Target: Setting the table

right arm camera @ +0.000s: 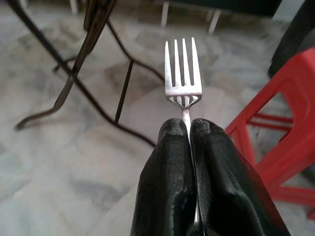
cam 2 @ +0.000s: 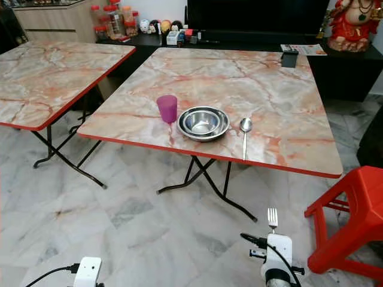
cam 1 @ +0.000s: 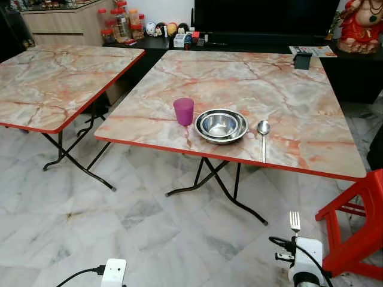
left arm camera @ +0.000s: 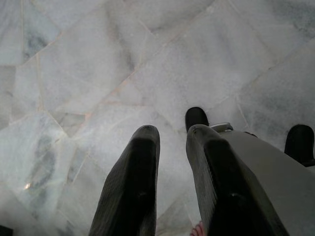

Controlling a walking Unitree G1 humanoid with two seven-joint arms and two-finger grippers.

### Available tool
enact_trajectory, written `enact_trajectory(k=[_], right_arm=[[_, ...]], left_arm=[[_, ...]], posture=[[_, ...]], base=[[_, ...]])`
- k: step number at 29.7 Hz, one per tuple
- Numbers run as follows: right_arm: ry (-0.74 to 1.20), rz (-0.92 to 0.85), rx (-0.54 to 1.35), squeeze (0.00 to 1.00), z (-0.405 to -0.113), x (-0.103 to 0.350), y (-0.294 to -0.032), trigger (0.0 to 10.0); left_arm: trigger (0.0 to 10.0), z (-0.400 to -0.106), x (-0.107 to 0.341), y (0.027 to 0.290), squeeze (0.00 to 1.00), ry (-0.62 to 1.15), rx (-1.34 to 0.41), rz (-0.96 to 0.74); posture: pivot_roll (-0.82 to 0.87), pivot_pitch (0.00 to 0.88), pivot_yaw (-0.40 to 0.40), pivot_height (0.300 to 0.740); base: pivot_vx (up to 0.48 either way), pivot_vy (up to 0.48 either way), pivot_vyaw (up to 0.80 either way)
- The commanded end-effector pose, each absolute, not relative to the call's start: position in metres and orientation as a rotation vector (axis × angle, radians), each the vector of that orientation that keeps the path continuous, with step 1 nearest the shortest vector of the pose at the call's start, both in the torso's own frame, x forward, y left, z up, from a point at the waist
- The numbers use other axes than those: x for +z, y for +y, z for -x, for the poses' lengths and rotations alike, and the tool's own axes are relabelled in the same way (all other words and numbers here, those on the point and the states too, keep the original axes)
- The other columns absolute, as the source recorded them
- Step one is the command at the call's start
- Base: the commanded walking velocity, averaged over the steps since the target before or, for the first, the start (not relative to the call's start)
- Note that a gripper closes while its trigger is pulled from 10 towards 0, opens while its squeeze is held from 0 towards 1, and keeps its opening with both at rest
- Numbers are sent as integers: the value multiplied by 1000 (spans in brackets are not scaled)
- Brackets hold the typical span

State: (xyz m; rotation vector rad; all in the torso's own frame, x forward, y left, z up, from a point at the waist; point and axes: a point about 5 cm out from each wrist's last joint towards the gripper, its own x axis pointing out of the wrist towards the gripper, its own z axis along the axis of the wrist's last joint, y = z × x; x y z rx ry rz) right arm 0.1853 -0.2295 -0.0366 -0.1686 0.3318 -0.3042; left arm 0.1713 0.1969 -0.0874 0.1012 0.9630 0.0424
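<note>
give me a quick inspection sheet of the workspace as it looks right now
Surface: marble-pattern table with red edging, on folding black legs; second table to its left.
Job's things: purple cup, steel bowl and spoon in a row near the front edge; fork held pointing forward and slightly down, tines forward.
Clutter: small black box at the far edge.
Grippers: right gripper shut on the fork, low before the table; left gripper slightly open, empty, over the floor.
Cables: black leads at both wrists.
Surroundings: marble floor, red stool at right, jars and figurine behind.
</note>
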Motion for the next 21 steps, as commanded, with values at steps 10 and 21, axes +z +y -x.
enact_trajectory(k=[10, 21], right_arm=[[108, 247, -341, 0, -187, -1, -233, 10000], [-69, 178, -320, 0, -253, 54, -221, 10000]], left_arm=[[10000, -174, -86, 198, 0, 952, 42, -107], [10000, -185, -81, 192, 0, 915, 37, -92]], posture=[[-121, 0, 46, 740], [-124, 0, 53, 740]], base=[[0, 0, 0], [0, 0, 0]])
